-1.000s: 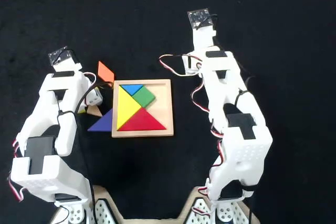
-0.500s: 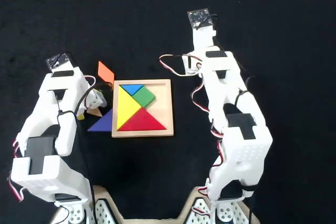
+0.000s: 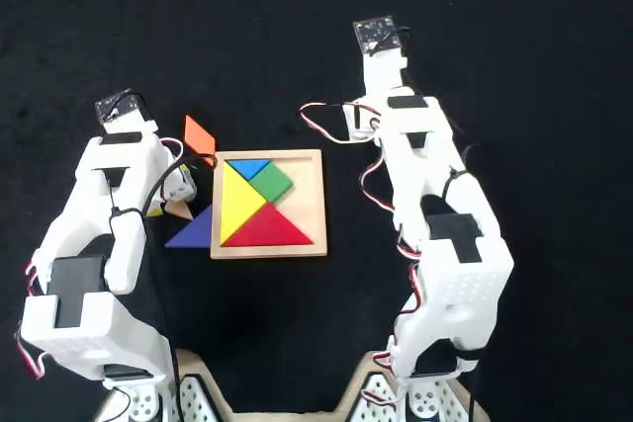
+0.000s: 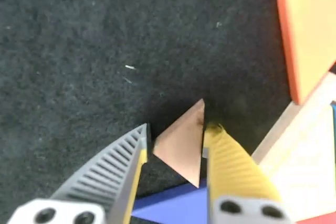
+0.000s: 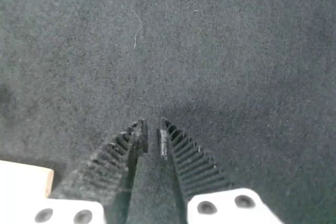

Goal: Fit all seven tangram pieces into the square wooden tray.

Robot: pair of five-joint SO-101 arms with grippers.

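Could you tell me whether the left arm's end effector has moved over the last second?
Yes, slightly. Half a second ago in the high view, the left end effector sat farther from the orange piece; it has since come back towards it.

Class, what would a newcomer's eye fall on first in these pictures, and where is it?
The square wooden tray at mid-table, part filled with bright blue, green, yellow and red pieces, stands out against the black cloth. Just beside it the left pincer straddles a small tan triangle, with an orange piece and a loose blue triangle nearby.
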